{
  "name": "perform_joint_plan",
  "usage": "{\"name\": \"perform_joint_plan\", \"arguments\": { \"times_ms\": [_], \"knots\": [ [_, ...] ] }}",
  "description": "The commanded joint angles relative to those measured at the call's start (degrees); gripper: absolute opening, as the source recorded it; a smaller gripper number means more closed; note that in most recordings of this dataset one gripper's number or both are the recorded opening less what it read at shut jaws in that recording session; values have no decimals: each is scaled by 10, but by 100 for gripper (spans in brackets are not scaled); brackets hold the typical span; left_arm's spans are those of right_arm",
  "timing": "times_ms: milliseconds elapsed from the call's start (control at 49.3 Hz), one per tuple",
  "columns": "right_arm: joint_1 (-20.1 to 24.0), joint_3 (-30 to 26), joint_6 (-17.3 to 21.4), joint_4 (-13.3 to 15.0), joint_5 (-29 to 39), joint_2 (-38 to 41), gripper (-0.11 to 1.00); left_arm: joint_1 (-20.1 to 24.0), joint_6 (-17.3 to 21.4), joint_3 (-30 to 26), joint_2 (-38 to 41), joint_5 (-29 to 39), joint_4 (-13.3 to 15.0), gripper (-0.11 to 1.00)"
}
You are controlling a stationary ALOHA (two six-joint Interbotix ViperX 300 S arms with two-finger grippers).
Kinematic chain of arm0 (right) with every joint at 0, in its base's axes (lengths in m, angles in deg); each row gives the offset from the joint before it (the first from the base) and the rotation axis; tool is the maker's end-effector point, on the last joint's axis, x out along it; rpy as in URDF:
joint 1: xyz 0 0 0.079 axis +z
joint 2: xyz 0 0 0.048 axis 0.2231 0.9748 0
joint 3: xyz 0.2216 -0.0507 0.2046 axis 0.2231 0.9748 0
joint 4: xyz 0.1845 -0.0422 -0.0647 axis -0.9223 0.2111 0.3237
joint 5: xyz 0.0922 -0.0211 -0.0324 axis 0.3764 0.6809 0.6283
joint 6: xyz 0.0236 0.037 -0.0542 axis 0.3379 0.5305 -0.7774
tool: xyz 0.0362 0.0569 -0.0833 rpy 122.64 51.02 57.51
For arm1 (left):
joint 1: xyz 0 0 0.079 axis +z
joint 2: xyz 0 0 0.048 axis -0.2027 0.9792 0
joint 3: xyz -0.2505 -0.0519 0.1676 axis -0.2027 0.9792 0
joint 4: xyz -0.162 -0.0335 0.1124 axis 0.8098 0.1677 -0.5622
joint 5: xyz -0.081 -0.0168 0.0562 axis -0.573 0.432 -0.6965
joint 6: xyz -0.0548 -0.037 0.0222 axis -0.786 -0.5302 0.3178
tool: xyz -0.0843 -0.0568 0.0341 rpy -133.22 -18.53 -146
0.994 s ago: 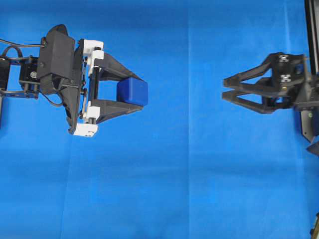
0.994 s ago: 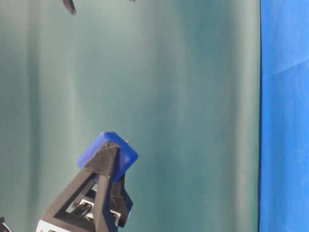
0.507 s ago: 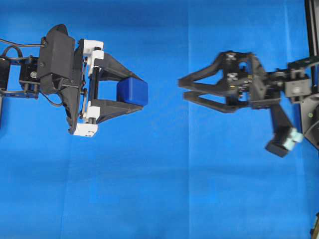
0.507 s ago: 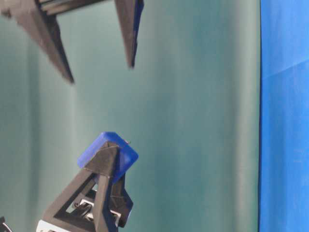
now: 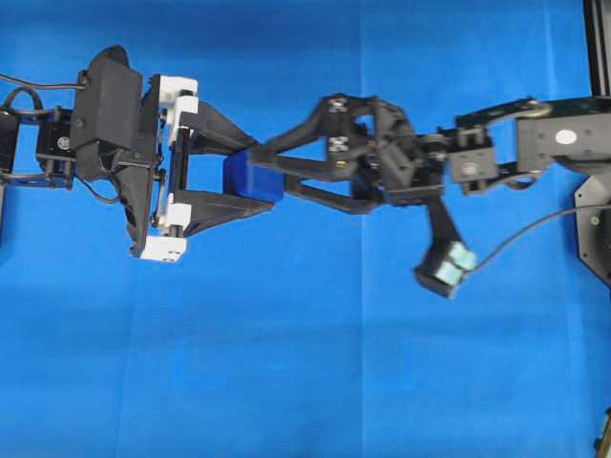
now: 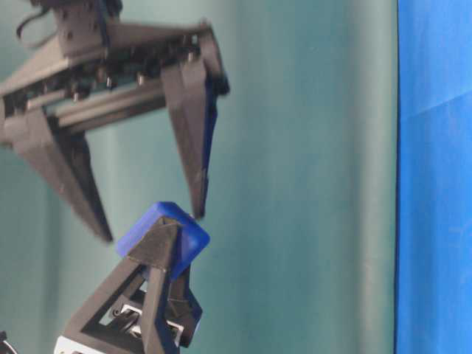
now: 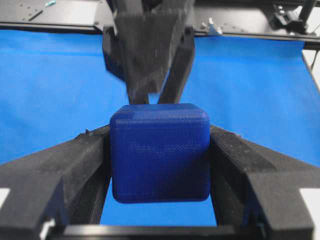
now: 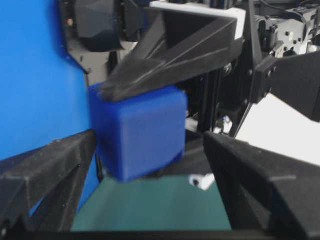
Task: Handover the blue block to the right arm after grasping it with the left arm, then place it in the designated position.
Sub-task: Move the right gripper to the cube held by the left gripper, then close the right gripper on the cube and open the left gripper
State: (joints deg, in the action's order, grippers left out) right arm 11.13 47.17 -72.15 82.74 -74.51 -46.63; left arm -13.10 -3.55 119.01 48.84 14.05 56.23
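- The blue block [image 5: 253, 177] is up in the air above the blue cloth [image 5: 286, 382] on the bench, left of centre in the overhead view, clamped between the two fingertips of the left gripper [image 5: 250, 178].
- The left gripper grasps the block by two opposite faces; in the left wrist view the block [image 7: 160, 152] fills the gap between the pads, sitting level.
- The right gripper [image 5: 263, 170] reaches in from the right with its jaws spread wide. Its tips straddle the block, one finger on each free side in the right wrist view, and neither pad appears to press on the block [image 8: 137, 132].
- In the table-level view one right fingertip [image 6: 198, 210] hangs just at the block's upper edge, so a clip on closing looks possible.
- Risk: the two grippers' fingers cross closely around a small object. If the right jaws close off-centre, they could catch a corner and twist the block out of the left grip.
- Risk: if the left gripper lets go before the right jaws are firmly seated, the block would likely drop to the cloth.
- The block is a near cube with rounded edges, so it has no real long axis; one flat face points toward the right arm [image 5: 496, 157].
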Motion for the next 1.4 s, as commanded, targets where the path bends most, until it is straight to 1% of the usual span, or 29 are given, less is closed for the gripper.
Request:
{"name": "perform_joint_plan", "arguments": {
  "times_ms": [0, 122, 223, 649, 710, 750, 872, 892, 1115, 1379],
  "knots": [
    [-1, -34, 3, -2, -3, 10, 94, 1, -1, -6, -11, -3, 1, 48],
    [0, -55, 4, -2, -2, 27, 94, 1, -2, -6, -11, -3, 1, 48],
    [0, -62, 4, -2, 1, 32, 94, 0, -2, -6, -11, -2, 2, 48],
    [4, -62, 3, 1, 21, 32, 93, 0, -2, -5, -11, -1, 1, 48],
    [5, -61, 3, 0, 27, 32, 88, 0, -3, -6, -11, -1, 2, 48],
    [7, -62, 3, 0, 32, 31, 79, 0, -3, -6, -11, -1, 1, 48],
    [6, -62, 2, 0, 39, 31, 47, -1, -3, -6, -11, -1, 2, 48],
    [6, -62, 2, 1, 40, 31, 44, -1, -3, -6, -11, -1, 2, 48],
    [6, -62, 4, -2, 59, 31, 44, -1, -2, -6, -11, -1, 2, 48],
    [6, -62, 4, -3, 60, 31, 44, -1, -3, -7, -11, -3, 2, 49]
  ]
}}
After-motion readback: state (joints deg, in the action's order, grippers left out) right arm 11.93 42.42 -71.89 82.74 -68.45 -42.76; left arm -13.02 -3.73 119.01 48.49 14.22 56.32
